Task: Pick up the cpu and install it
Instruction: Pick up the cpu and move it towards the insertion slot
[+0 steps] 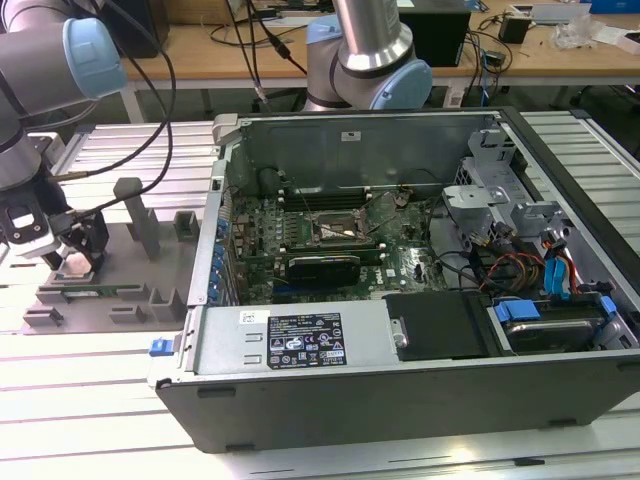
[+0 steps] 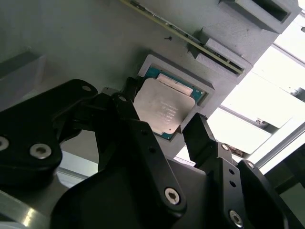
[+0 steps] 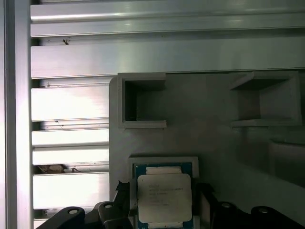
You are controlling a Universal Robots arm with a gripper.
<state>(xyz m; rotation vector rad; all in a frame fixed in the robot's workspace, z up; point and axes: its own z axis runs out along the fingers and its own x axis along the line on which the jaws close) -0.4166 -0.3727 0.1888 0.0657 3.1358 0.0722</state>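
First wrist view puts us right over the cpu (image 3: 164, 193), silver lid up, lying flat in its square nest on the grey fixture plate (image 3: 214, 129). The gripper (image 3: 163, 188) is straddling it, one black finger on each side. The claw stands wide and holds nothing; I read both fingers as just outside the chip's edges, not yet pressing on them.

In the second wrist view the same story shows from a slant: the cpu (image 2: 164, 107) sits level in the nest, the fingers (image 2: 196, 129) bracket it, and the long memory stick (image 2: 190, 40) lies in its slot just beyond.

In the exterior view the gripper (image 1: 75, 250) is down at the fixture plate (image 1: 150, 285) on the exterior view's left, well apart from the open computer case (image 1: 400, 370) and its socket (image 1: 340, 228).

So this is the grasp, and my call is that it wants care. Keep the chip centred between the pads. Go low enough to catch its thin rim, and clear the nest wall. Close squarely on opposite edges; a skewed pinch could tip it or twist it in the nest. Light, even pressure is the safe bet.
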